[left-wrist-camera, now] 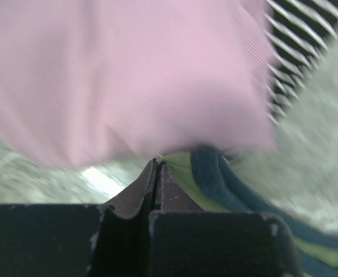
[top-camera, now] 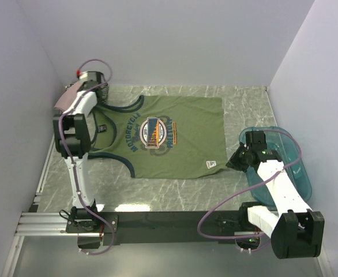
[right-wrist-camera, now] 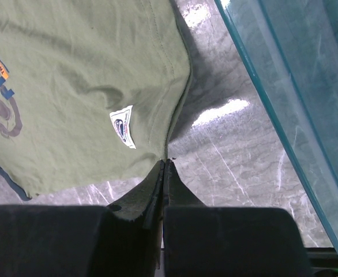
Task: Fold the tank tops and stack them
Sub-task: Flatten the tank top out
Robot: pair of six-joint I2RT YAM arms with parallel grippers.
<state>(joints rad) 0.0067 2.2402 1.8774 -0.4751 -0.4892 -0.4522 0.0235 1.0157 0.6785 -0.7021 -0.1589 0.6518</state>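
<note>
olive-green tank top (top-camera: 175, 144) lies spread flat mid-table, print up. right gripper (right-wrist-camera: 164, 160) is down at the hem corner beside the teal tub (right-wrist-camera: 296, 86), jaws squeezed together on the corner of the cloth. left gripper (left-wrist-camera: 156, 164) is at the far side, jaws pressed tight on the navy-trimmed strap, the pink tank top (left-wrist-camera: 128, 75) draped just above it and the striped tank top (left-wrist-camera: 307, 34) behind.
</note>
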